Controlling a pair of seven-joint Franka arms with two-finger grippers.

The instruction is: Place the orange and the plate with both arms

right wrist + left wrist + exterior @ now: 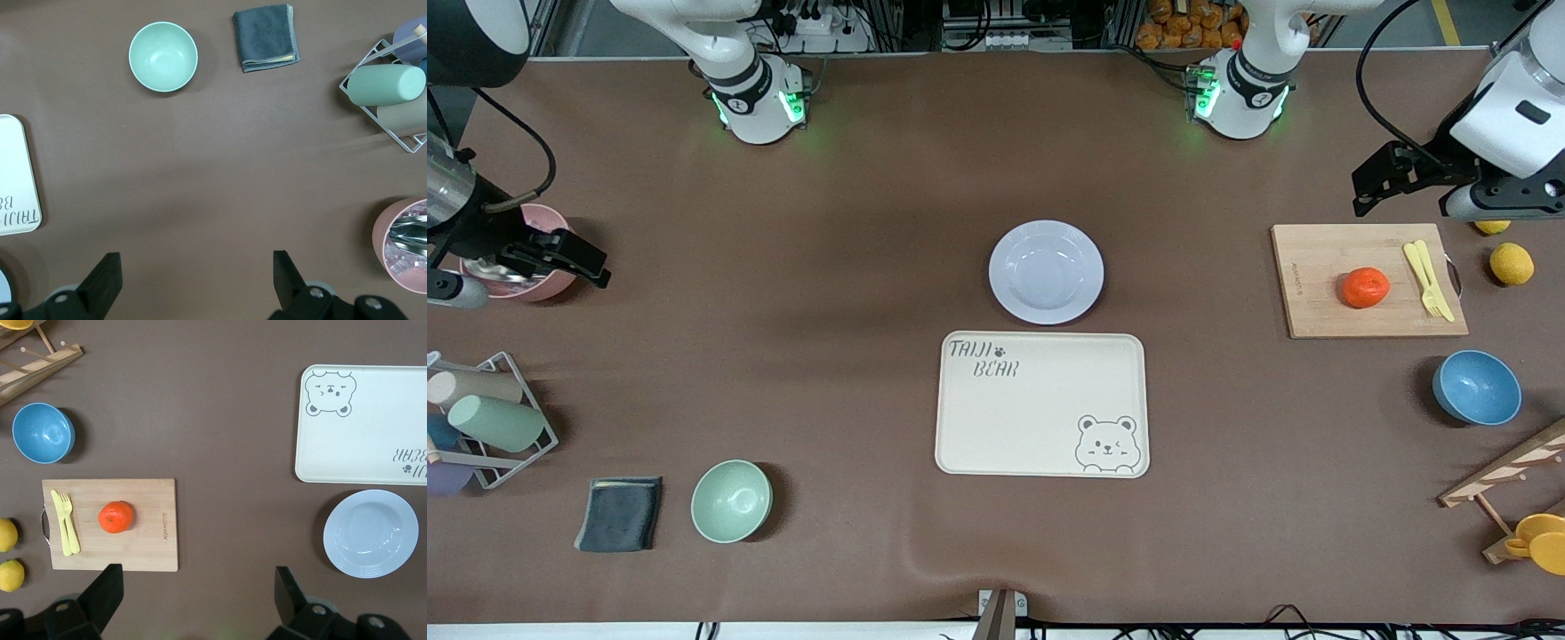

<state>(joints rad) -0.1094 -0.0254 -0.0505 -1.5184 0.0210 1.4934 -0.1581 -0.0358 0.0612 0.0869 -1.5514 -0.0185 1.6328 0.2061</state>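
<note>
A brown table point(854, 222) carries the plate point(1046, 271) and bear tray point(1042, 404) midway between both open jaws, a cutting board point(1368, 280) just below the left jaws, and a green bowl point(731, 500).

The orange point(1365, 287) is small, glossy, red-orange and a bit squashed, sitting on a wooden cutting board point(1325, 293) toward the left arm's end. The plate point(1046, 271), pale lavender-white and shallow, lies flat mid-tabletop, right beside a cream bear tray point(1040, 409), farther from the front camera.
</note>
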